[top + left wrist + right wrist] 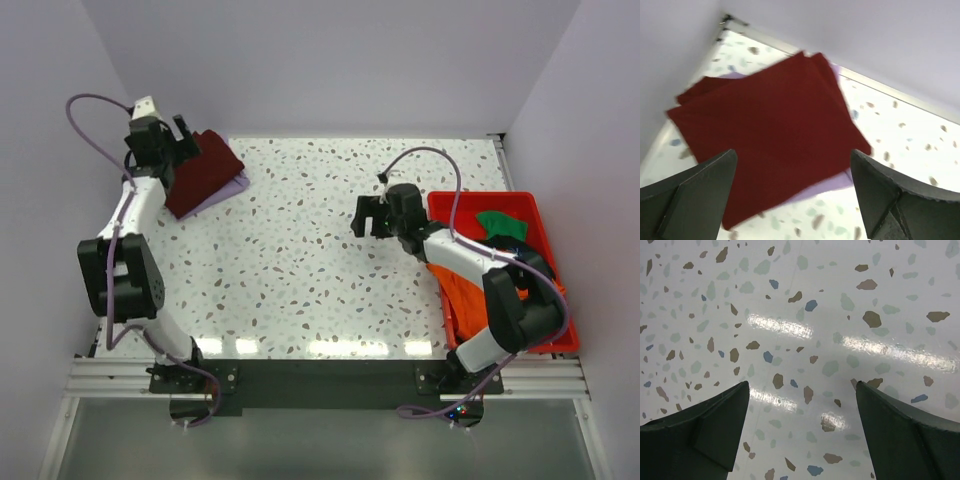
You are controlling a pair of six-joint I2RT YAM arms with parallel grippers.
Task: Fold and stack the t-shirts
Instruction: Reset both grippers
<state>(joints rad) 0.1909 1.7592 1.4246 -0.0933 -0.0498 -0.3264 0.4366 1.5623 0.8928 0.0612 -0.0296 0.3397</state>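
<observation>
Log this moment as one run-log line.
left tool open above maroon t-shirt folded on lavender t-shirt | right tool open, empty, above table | orange t-shirt, green t-shirt, black t-shirt in red bin

Qty per item, all views.

T-shirts: 5 visible, 1 per colour.
- maroon t-shirt (203,170): 1, folded.
- lavender t-shirt (825,186): 1, under the maroon.
- orange t-shirt (465,285): 1.
- green t-shirt (503,222): 1.
- black t-shirt: 1.

Stacks: 1, made of 2 pcs, maroon on lavender.
Tees in bin: 3, orange, green and black. No. of tees hidden beneath: cannot tell.

Red plastic bin (540,346): 1.
Tabletop (300,250): 1.

Arms: 2.
Grippers: 2, i.e. left gripper (185,140) and right gripper (360,218).
Fingers (705,435): 2 per gripper, 4 total.
Purple cables (430,152): 2, 1 per arm.
</observation>
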